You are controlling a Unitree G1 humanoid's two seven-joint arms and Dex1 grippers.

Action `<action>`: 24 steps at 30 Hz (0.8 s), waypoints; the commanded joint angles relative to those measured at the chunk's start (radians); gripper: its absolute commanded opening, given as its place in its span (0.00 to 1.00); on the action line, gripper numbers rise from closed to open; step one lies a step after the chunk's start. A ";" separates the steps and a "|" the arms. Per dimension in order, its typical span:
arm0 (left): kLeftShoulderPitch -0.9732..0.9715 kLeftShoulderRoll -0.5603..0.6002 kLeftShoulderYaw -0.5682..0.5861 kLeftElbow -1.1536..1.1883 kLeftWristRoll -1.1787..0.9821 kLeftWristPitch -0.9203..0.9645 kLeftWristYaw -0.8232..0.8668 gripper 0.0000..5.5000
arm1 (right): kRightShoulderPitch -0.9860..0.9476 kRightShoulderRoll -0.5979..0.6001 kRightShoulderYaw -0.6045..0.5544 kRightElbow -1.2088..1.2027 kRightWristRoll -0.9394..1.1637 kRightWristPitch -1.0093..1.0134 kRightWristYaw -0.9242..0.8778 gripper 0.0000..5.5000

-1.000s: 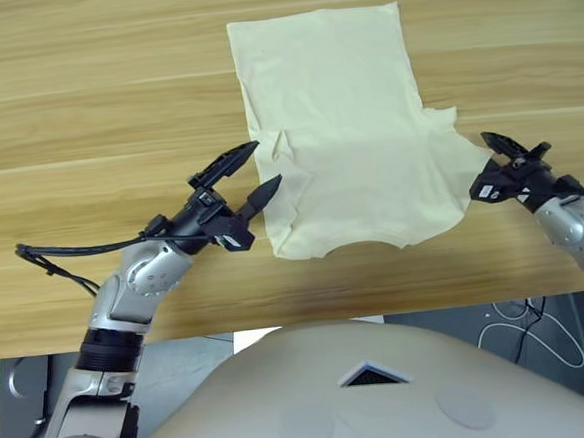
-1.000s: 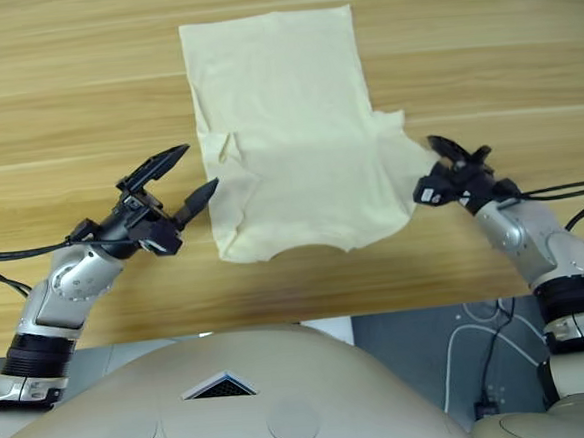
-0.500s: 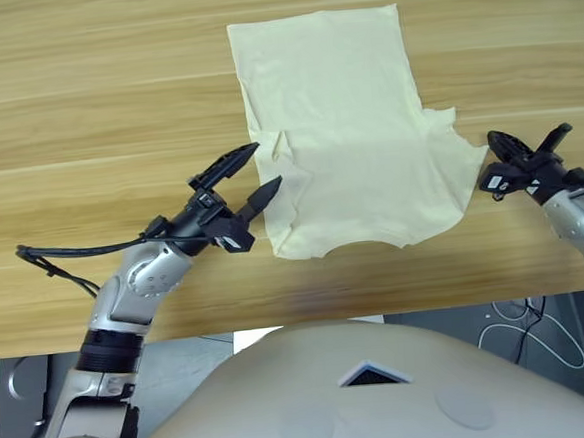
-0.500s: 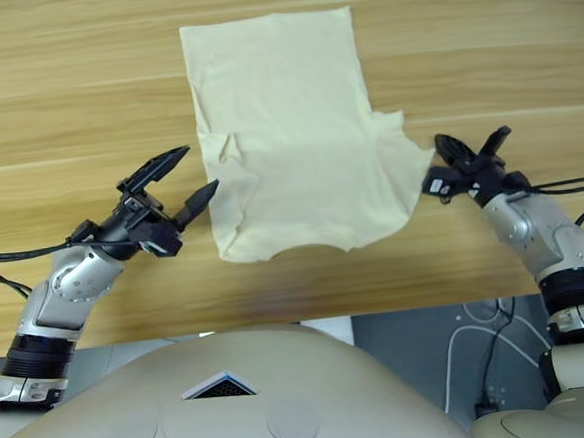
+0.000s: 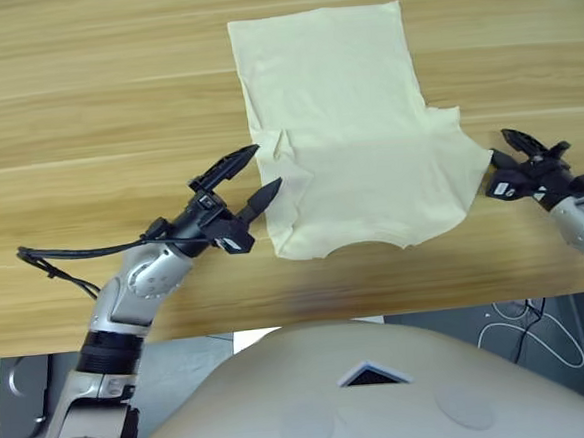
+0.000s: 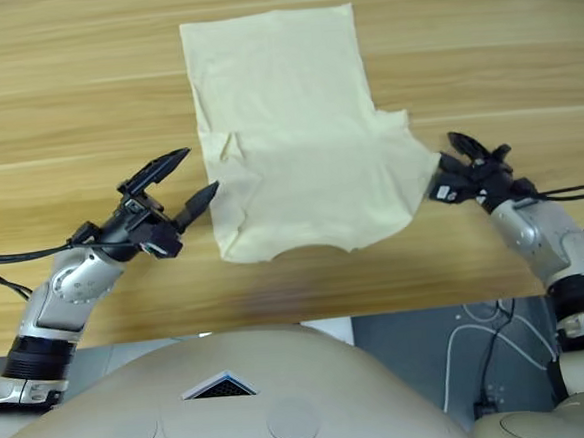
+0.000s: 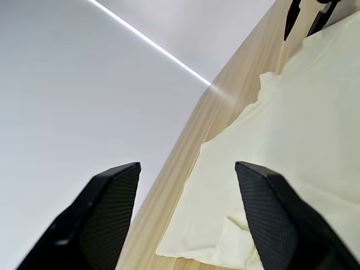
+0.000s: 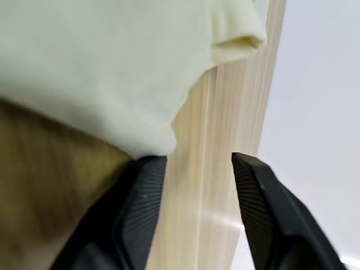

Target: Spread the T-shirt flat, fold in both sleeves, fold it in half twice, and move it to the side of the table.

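The pale T-shirt (image 5: pixel 352 145) is lying flat on the counter (image 5: pixel 93 103), its hem pointing to 12 o'clock. The left end effector (image 5: pixel 266 165) is hanging spread apart just beside its 8 o'clock edge. The right end effector (image 6: pixel 473 156), fingers apart, is sitting right at the sleeve (image 5: pixel 462 147) tip at 3 o'clock. The wood is stretching far out at 9 o'clock.

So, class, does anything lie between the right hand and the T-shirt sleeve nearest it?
Nothing visible does. The open right hand sits at the edge of the T-shirt sleeve, with just bare wooden table between its fingers.
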 commanded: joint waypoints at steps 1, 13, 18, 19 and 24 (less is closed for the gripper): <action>0.000 0.007 -0.003 0.012 0.014 -0.005 -0.004 0.57 | 0.028 -0.023 0.008 -0.013 -0.011 0.020 0.042 0.43; 0.009 0.004 -0.004 0.012 0.021 -0.005 -0.001 0.57 | 0.080 -0.024 -0.022 -0.185 0.017 0.011 0.063 0.43; 0.002 0.002 -0.007 0.019 0.020 -0.009 -0.002 0.57 | 0.063 -0.037 -0.119 -0.186 0.027 0.046 -0.022 0.43; 0.005 0.004 -0.006 0.019 0.020 -0.010 -0.001 0.57 | 0.069 -0.050 -0.140 -0.194 0.024 0.055 -0.028 0.43; -0.007 0.014 -0.008 0.017 0.014 -0.008 -0.016 0.57 | 0.196 -0.128 -0.198 -0.270 0.046 0.054 0.066 0.43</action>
